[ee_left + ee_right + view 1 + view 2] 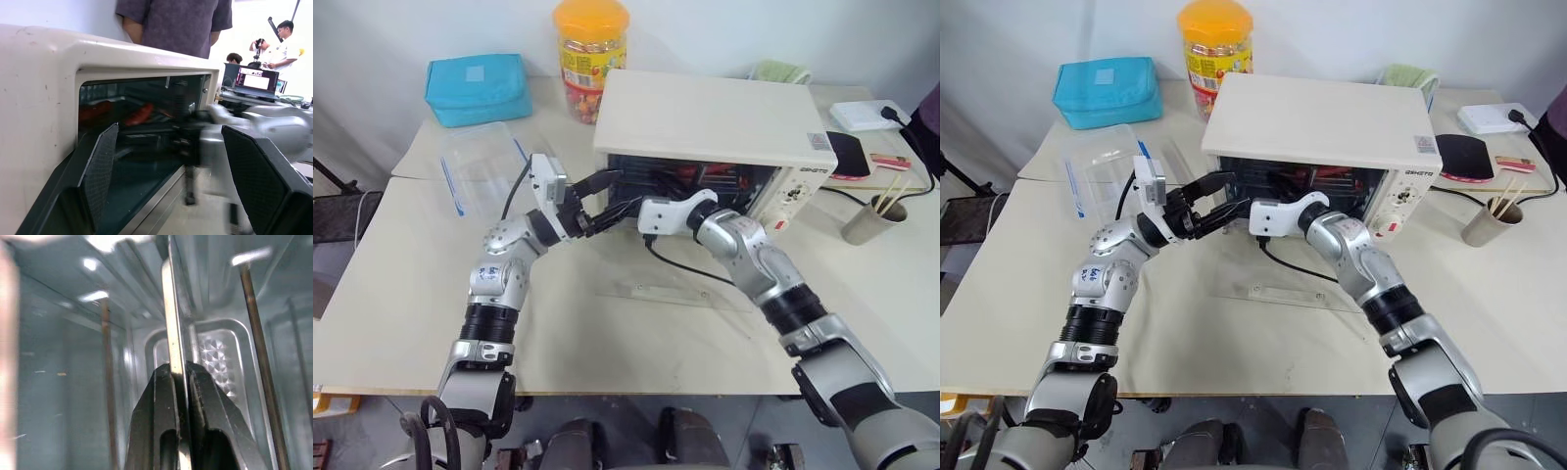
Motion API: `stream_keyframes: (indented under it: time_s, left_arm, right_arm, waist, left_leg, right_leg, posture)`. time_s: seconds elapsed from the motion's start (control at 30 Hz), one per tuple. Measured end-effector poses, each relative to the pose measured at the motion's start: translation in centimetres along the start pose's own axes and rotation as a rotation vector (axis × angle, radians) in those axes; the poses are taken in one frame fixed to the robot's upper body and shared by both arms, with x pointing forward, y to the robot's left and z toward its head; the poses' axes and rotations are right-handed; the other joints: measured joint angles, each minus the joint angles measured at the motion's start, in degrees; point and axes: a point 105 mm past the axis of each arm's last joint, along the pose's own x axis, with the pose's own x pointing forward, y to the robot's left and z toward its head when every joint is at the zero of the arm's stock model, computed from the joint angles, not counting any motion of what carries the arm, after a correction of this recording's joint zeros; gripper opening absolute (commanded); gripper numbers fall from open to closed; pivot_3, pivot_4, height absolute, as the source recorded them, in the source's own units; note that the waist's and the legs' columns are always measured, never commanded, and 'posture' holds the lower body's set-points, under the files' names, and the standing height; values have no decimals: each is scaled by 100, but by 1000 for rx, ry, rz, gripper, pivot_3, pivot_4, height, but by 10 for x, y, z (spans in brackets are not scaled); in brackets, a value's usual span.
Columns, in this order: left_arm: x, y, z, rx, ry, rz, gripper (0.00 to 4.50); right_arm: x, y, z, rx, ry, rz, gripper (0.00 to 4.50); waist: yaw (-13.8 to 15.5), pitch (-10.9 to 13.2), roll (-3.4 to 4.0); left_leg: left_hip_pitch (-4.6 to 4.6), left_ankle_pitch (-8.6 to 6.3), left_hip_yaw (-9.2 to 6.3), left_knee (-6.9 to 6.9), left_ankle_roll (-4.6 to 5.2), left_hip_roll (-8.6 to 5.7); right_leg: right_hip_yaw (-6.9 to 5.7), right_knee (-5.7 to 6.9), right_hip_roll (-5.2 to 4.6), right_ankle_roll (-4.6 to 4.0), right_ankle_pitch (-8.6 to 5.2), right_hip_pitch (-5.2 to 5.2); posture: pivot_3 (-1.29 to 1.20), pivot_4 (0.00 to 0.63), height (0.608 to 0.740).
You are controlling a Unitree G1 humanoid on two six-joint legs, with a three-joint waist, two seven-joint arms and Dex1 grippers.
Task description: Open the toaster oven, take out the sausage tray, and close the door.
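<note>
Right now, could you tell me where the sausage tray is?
The sausage tray sits inside the open toaster oven, its front edge pinched in the right claw, with the open left claw beside it.

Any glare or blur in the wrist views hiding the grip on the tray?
Right wrist view: bright glare patches on the oven's metal walls, left edge washed out, yet the thin silvery metal tray rim reads sharp between the closed jaws. Left wrist view: the right gripper is motion-blurred; red sausages dim.

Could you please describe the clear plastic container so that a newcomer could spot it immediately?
Start at the cream-white toaster oven in the middle of the table. Look to its left, past the orange-lidded snack jar. The clear plastic container lies in front of the turquoise pouch; it is see-through, with blue clips.
</note>
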Motion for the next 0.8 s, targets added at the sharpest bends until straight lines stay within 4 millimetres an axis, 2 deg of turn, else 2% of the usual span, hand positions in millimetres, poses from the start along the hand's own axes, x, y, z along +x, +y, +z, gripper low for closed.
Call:
stream_keyframes:
  time_s: [0.37, 0.5, 0.67, 0.8]
  left_arm:
    - [-8, 4, -2, -71, 9, 18, 3597]
    - [-25, 13, -7, -122, 49, 74, 3597]
    - [-31, 7, -12, -195, 75, 62, 3597]
    - [-39, 1, -14, -273, 112, 64, 3597]
  right_arm:
    - [-69, 13, 26, 42, -34, 57, 44]
    - [-97, 20, 31, 15, -75, 108, 44]
    - [-119, 23, 35, 2, -89, 150, 44]
    - [-127, 24, 38, 3, -95, 157, 44]
  waist:
    - [181, 2, -3]
    - [202, 3, -5]
    - [222, 4, -6]
    - [223, 5, -8]
  left_leg:
    - [-4, 1, -3, 18, 2, -9]
    - [-5, 1, -8, 20, 2, -8]
    - [-5, 1, -8, 26, 2, -8]
    - [-6, 1, -9, 31, 1, -5]
  right_leg:
    - [0, -10, -7, 0, 0, 12]
    - [-4, -11, -7, 0, 0, 14]
    - [-4, -10, -7, 0, 0, 17]
    - [-3, -8, -6, 0, 0, 17]
  posture:
    - [0, 150, 740]
    - [0, 150, 740]
    - [0, 150, 740]
    - [0, 150, 740]
